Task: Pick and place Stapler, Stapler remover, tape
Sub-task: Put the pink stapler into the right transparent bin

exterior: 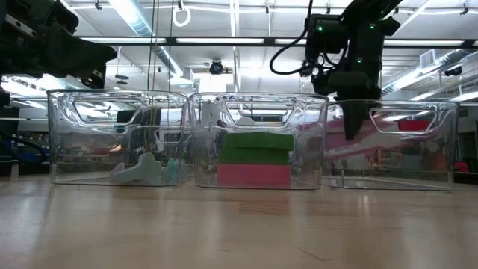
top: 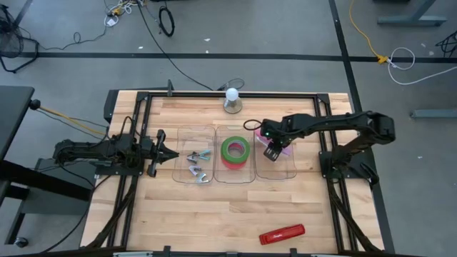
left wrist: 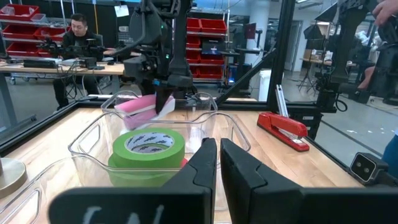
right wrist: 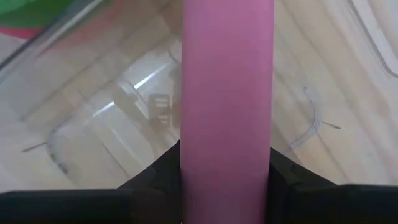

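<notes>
**Pink stapler held over right bin**

Red stapler (top: 281, 234) lies on desk (top: 214, 207) at near edge, well apart from 3 clear bins. Right claw (top: 272, 150) pinches pink stapler (top: 283, 148) over right bin (top: 276, 160). Green tape (top: 235, 150) sits in middle bin (top: 235, 175). Staple removers (top: 198, 165) lie in left bin (top: 184, 154). Left claw (top: 158, 151), fingers pressed together, waits beside left bin. White ball on grey base (top: 232, 100) stands behind bins.

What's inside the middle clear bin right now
The middle clear bin holds the tape, a green roll lying flat with a red-pink layer beneath it. The bin floor under the roll is covered, so anything beneath cannot be seen.
</notes>
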Motion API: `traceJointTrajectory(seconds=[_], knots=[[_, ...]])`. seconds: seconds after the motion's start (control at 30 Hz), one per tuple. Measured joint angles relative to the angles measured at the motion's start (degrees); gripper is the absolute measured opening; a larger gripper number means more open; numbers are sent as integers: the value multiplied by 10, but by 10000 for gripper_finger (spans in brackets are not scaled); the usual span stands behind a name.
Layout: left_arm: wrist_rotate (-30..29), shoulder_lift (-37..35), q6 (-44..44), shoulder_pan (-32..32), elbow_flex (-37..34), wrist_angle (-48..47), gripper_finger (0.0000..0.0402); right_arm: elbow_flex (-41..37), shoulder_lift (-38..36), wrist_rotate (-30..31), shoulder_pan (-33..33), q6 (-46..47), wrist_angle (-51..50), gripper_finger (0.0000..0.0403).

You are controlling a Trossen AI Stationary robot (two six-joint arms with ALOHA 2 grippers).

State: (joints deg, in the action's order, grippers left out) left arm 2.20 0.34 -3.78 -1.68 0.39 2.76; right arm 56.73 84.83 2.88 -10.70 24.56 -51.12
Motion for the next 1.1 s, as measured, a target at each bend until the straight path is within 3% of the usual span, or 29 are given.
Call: traceJointTrajectory(seconds=[0.7, 1.1], knots=[[0, 0, 0, 0, 0, 0, 25, 0, 10, 5, 0, -6, 9, 149], [0, 0, 0, 0, 0, 0, 25, 0, 10, -10, 0, -11, 10, 235]])
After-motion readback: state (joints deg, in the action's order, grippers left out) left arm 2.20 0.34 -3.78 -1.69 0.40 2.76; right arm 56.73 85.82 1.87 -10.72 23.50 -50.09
